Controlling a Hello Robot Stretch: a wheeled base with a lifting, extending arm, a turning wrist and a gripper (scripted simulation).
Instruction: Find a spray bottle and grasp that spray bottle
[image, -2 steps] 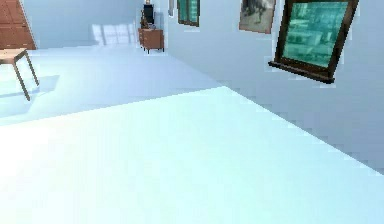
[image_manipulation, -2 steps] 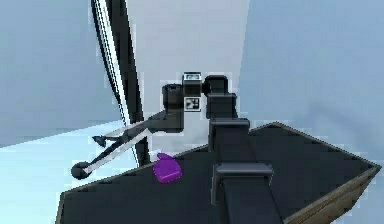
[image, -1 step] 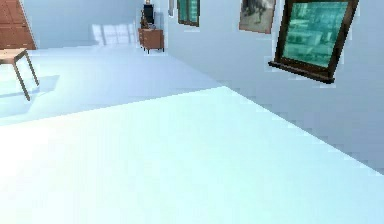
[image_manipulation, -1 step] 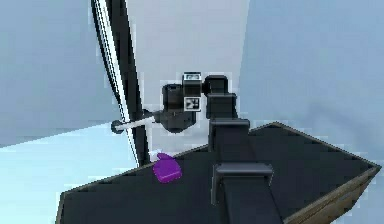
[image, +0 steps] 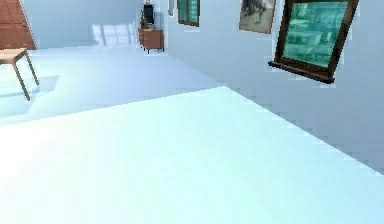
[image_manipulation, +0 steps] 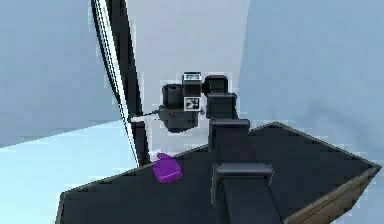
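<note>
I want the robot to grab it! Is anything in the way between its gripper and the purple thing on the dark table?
Nothing visible is in the way. In the arm side view the gripper shows higher up than the purple thing, with bare pale wall between them. The purple thing lies on the dark table.

Forward view: chair cut by left edge; you see two legs and part of seat. Door cut by left and top edges. Far cabinet: dark item on top too small to name. Window and picture cut by top edge.

Arm side view: table cut by right and bottom edges; arm hides strip of it. Purple blob on table: you cannot identify it. Gripper: you cannot tell whether it holds anything, nor whether it stands over or beside blob.
</note>
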